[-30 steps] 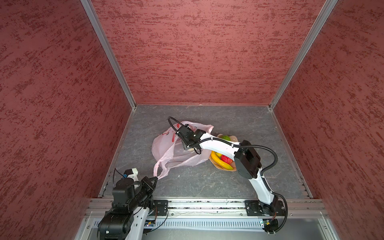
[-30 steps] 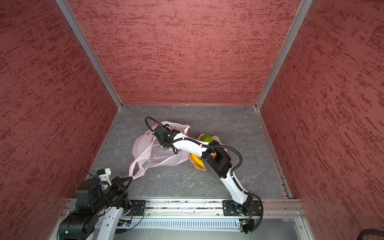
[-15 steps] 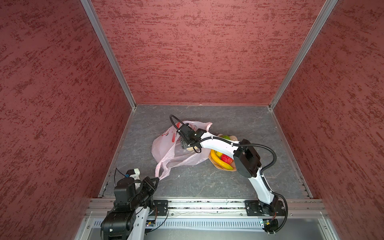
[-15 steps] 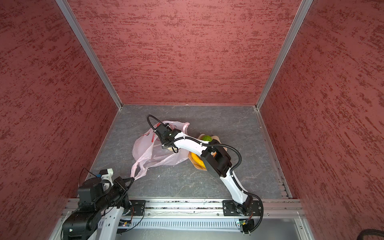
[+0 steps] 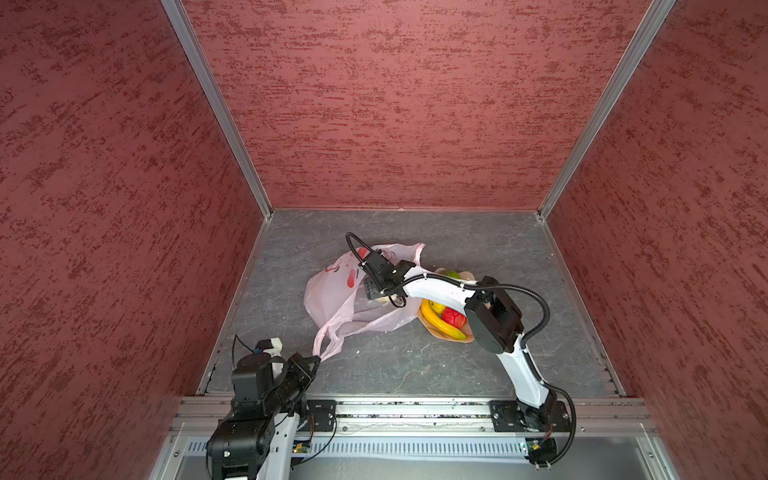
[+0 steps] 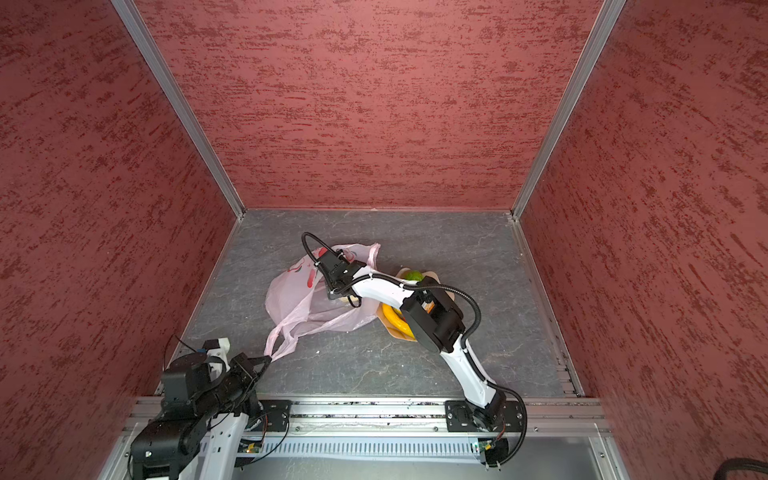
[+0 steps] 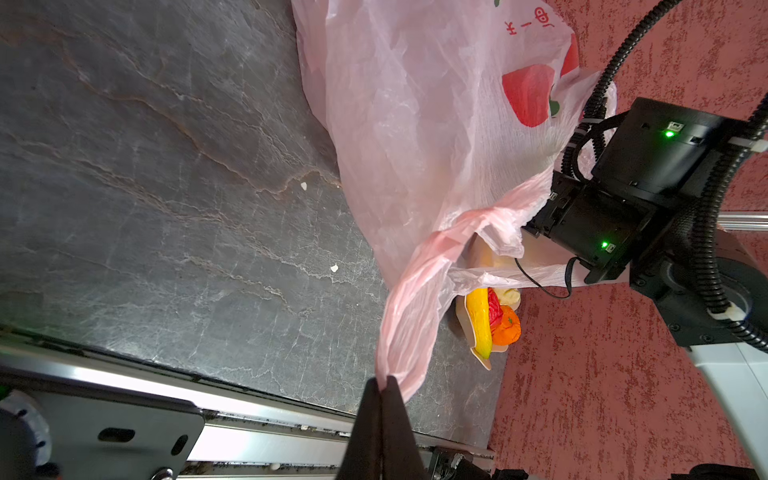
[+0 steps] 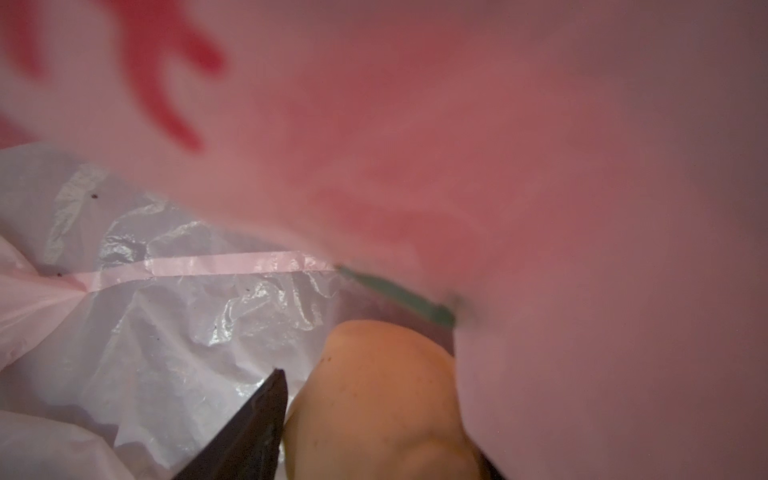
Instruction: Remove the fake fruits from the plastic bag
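Currently: left fingers [image 7: 374,415] clamp plastic bag [image 7: 415,124] handle; right fingers [image 8: 249,424] straddle beige piece [image 8: 374,399], grip unclear. Close squarely, exclude film, exit toward 3 o'clock.

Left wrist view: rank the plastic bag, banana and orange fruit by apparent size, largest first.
1. plastic bag, by far the largest, though also nearest the camera.
2. banana, longer than the orange fruit.
3. orange fruit, partly hidden, so only narrowly below the banana.

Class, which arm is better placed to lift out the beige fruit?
Right: the right tool straddles the beige fruit inside the plastic bag; the left tool is shut on a handle.
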Robot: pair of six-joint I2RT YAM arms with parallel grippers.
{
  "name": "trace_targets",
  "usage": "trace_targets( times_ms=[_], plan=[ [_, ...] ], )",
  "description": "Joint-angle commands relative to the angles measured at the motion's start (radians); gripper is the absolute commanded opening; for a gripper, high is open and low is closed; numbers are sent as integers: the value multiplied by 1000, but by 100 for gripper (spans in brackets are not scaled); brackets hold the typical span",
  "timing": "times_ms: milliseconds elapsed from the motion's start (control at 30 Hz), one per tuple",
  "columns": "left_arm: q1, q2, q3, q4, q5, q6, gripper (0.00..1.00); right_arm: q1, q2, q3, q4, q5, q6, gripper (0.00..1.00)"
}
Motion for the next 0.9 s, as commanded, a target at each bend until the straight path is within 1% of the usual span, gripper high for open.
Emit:
trace_targets(
  times_ms=[0,233,467,633,867],
  plan=[
    [14,-14,-11,21,13,-4,0,-10,9,-29,25,-24,23,69],
    [30,-15,-21,29,17,-8,0,-17,11,-51,45,-34,20,59],
    [37,-15,-47,47,9,-11,0,-20,3,-74,63,-36,6,42],
    [38,-14,-60,70,3,-25,0,-22,-19,-93,73,-32,-12,33],
    [38,-13,-93,164,-24,-80,0,-17,-81,-82,61,-56,-60,26]
  ],
)
